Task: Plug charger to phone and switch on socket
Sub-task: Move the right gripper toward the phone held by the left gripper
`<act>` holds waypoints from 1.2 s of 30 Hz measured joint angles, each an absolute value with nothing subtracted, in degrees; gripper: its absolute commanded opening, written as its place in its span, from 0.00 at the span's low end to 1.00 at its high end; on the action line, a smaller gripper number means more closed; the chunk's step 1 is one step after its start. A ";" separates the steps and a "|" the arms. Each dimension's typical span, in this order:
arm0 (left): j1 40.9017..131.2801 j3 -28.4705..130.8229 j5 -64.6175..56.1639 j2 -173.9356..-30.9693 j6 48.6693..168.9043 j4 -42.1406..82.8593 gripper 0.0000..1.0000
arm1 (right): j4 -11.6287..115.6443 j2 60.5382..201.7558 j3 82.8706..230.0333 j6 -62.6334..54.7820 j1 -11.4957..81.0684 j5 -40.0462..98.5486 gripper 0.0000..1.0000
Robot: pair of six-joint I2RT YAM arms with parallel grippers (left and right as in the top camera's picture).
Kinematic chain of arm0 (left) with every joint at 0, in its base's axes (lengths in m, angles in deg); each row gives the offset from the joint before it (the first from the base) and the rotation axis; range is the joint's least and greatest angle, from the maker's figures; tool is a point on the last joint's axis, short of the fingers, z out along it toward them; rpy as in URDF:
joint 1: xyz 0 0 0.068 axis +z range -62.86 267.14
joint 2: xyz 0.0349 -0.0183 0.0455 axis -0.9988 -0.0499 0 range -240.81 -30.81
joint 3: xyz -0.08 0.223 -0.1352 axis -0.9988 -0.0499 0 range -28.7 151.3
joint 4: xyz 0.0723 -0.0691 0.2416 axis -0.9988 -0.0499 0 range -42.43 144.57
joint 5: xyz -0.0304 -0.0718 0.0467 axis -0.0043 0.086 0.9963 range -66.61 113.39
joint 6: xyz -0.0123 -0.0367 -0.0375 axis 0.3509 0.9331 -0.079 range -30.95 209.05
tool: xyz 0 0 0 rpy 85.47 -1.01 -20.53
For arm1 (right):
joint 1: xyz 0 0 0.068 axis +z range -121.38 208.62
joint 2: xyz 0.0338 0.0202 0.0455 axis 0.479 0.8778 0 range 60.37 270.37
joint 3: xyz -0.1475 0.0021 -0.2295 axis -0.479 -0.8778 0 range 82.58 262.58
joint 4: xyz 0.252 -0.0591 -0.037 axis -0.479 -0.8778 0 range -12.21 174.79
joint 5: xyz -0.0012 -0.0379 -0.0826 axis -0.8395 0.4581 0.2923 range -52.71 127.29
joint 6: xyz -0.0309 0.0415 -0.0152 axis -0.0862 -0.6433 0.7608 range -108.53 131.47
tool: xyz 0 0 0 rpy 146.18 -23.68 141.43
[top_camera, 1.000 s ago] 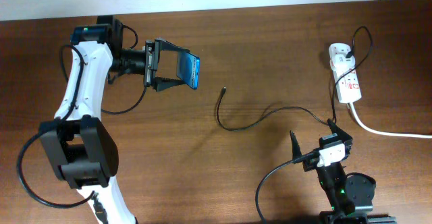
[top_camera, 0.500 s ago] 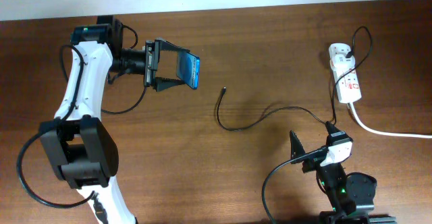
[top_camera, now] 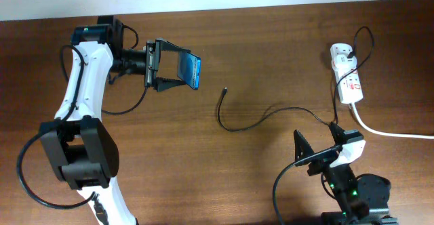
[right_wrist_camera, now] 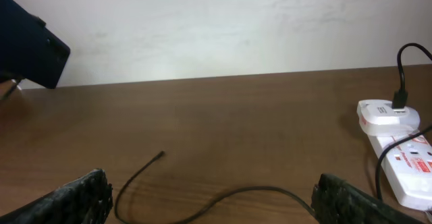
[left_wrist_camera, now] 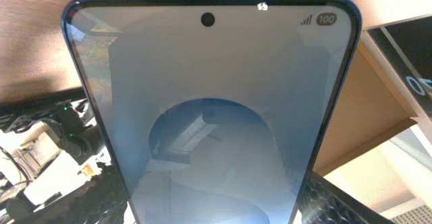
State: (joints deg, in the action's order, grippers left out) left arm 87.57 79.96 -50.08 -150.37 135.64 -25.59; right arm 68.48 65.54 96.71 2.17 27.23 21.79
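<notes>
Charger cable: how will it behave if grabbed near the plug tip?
Likely floppy: the charger cable lies in loose curves on the table, so the rest should trail. Probably light, being thin. The plug tip may droop unless gripped close to it.

Bare wood of the table (top_camera: 271,42) stretches between the phone (top_camera: 192,71), held above the surface in the left gripper (top_camera: 189,69), and the socket (top_camera: 346,72) at the far right. The charger (top_camera: 251,123) crosses that stretch in a loose curve. Its plug tip (top_camera: 224,89) lies with open wood on every side. The cable runs just ahead of the spread right gripper (top_camera: 315,134), then loops past the socket's far end and drapes across it. A white cord (top_camera: 386,131) leaves the socket's near end, blocking the right.
</notes>
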 measured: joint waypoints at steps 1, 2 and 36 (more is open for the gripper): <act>87.57 79.96 -50.08 -150.37 135.64 -25.62 0.00 | 67.80 66.94 98.10 2.13 27.23 21.72 0.99; 87.57 79.96 -50.08 -150.37 135.64 -25.59 0.00 | 66.40 69.19 100.22 2.13 27.23 21.57 0.99; 87.57 79.96 -49.47 -150.37 135.64 -25.59 0.00 | 33.51 106.59 153.42 0.88 27.23 19.23 0.99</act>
